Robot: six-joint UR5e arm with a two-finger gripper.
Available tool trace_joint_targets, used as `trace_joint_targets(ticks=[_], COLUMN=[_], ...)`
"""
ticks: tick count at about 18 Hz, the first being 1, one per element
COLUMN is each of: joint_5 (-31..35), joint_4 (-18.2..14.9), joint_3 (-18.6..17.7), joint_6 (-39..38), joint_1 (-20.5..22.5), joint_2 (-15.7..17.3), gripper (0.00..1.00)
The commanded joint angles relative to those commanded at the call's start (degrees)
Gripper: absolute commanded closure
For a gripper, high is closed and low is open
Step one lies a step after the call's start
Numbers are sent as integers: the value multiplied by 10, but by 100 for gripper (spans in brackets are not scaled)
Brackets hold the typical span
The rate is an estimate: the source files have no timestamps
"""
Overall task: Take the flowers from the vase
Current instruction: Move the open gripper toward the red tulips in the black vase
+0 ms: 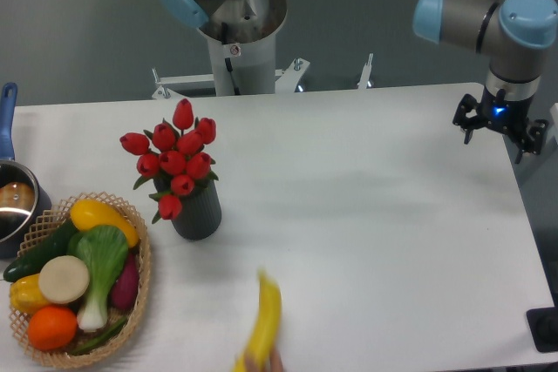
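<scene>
Red flowers (174, 156): seated in the dark grey vase (197, 212), stems held upright by its mouth, left of centre on the worktop (375, 215).
End effector (500, 131): far right edge, well apart, carrying nothing; fingers wide open.
Basket (139, 276): beside the vase, unrelated.

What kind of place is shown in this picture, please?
Probably a robotics lab with a test table: a robot arm's hand hangs over a bare white table set with props, namely red flowers in a grey vase and a basket of vegetables.
</scene>
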Motion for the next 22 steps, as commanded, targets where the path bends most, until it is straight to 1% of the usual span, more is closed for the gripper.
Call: trace_joint_targets(ticks=[2, 4, 5, 7, 10, 13, 14, 15, 16, 18, 20, 22], joint_5=[-1, -19, -38, -75, -131, -204, -225, -254, -290, -347, -380, -395], joint_4=[-1, 3, 4, 6, 7, 5, 8, 18, 24, 23, 22, 21], joint_3=[-9, -32, -48, -89, -132, -170, -192, -209, -220, -237, -251, -260], joint_6=[0, -7, -8, -16, -21, -47, -59, -58, -60, -60, -61, -63], joint_1=[-2, -4, -4, 1, 18, 17, 18, 20, 18, 18, 16, 5], joint_2=[5, 24, 34, 68, 102, 136, 148, 160, 168, 181, 188, 204], gripper=[0, 0, 0, 0, 0, 0, 0, 0, 0, 0, 0, 0])
